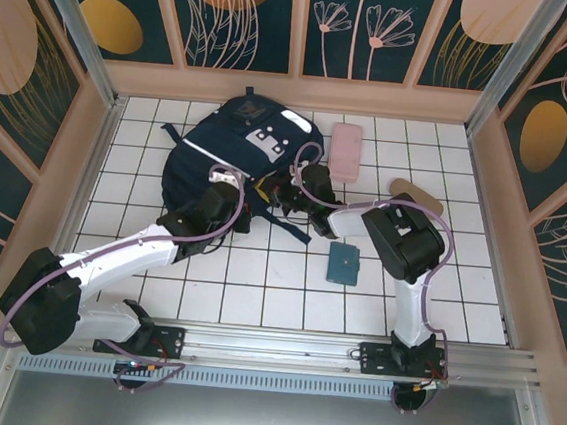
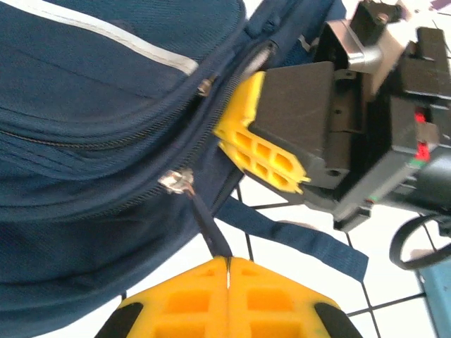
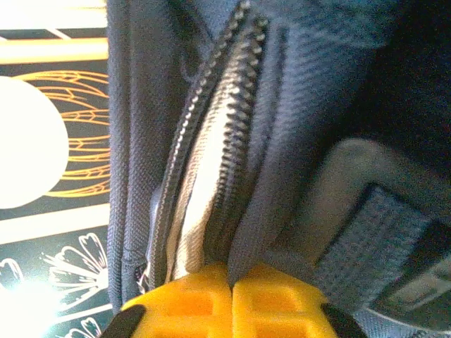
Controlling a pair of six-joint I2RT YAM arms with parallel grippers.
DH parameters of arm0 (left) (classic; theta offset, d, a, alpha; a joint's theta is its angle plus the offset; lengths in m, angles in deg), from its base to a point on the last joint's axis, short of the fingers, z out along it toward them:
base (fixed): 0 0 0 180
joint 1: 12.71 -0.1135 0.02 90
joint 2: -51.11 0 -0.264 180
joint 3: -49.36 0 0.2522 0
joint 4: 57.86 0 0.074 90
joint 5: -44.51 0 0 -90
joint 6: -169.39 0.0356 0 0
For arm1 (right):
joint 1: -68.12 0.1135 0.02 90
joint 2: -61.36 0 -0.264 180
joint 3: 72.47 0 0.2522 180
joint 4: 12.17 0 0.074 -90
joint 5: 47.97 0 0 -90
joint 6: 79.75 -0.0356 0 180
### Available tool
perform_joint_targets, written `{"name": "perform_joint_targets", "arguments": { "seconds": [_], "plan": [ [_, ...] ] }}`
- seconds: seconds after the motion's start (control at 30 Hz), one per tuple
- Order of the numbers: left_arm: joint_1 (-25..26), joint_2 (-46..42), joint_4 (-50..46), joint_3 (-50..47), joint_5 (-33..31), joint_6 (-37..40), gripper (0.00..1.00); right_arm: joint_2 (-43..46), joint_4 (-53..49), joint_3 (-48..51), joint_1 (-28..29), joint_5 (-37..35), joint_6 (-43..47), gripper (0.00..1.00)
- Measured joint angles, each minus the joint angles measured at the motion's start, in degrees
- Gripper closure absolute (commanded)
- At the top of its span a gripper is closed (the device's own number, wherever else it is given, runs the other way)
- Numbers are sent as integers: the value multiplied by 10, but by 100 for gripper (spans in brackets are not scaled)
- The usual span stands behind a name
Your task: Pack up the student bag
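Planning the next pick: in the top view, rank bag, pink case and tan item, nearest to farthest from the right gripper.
1. bag: right gripper is shut on its zipper edge.
2. pink case: far side, to the right.
3. tan item: farthest, right side.

Desk [image 1: 255, 300]: white square tiles with dark grout lines, evenly lit, with a soft glare. Wall panels [image 1: 247, 18] on three sides are dark teal, printed with orange and peach ovals and pale line-drawn leaves and flowers. Light wooden frames [image 1: 295, 91] divide and edge the panels. Silver metal posts [image 1: 67, 11] slant up at the back corners. Aluminium rail [image 1: 280, 348] runs along the near edge.
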Motion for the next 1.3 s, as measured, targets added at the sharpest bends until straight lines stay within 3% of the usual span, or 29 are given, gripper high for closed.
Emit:
{"name": "perform_joint_targets", "arguments": {
  "seconds": [0.17,0.43,0.47,0.5,0.87,1.1,1.3],
  "plan": [
    [7,-5,-2,0,-2,2,100,-2,-12,0,0,-5,16,100],
    [6,-29,-34,0,-75,-2,100,28,-58,24,-12,-43,70,100],
    [7,-28,-36,0,-77,-3,96,32,-58,30,-17,-45,73,100],
    [6,-27,-37,-1,-76,-5,86,35,-57,35,-21,-48,75,100],
    [7,87,21,1,22,-59,72,50,-49,54,-30,-59,78,100],
    [16,143,39,37,33,-90,53,54,-22,66,-26,-59,76,100],
    [18,156,42,59,15,-109,54,58,-17,67,-12,-59,76,100]
  ]
}}
